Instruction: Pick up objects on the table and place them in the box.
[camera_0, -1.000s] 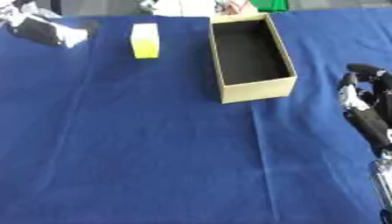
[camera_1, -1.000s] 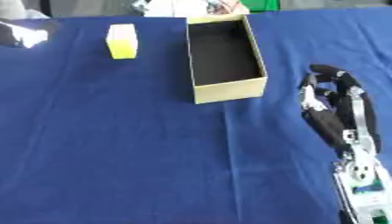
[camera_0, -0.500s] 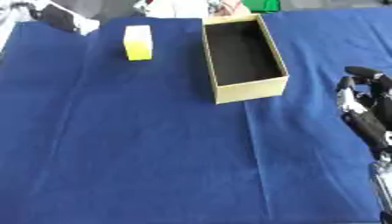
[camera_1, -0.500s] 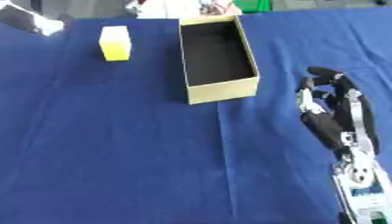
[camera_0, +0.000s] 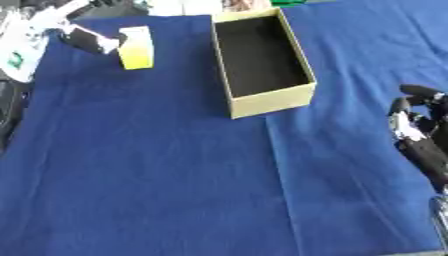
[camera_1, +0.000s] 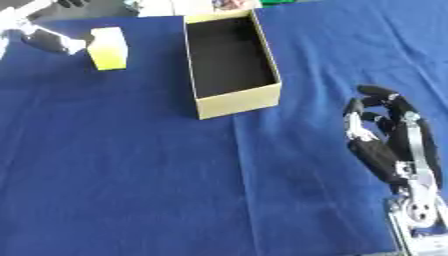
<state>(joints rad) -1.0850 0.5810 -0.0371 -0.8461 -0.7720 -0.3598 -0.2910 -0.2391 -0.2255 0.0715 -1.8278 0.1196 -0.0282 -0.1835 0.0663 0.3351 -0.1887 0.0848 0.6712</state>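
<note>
A yellow block lies on the blue cloth at the far left. To its right an open cardboard box stands with a dark, empty inside. My left hand reaches in from the upper left corner, and its tip is right at the block's left side. Whether it touches or holds the block cannot be made out. My right hand rests at the right edge, fingers up and relaxed, holding nothing, well to the right of the box.
The blue cloth covers the whole table. A white thing with a green mark and dark shapes lie off the cloth's left edge. Small clutter shows beyond the far edge behind the box.
The picture has shifted, so the camera moved. My left hand has come from the far left corner up to the yellow block's left side. The right hand has stayed put.
</note>
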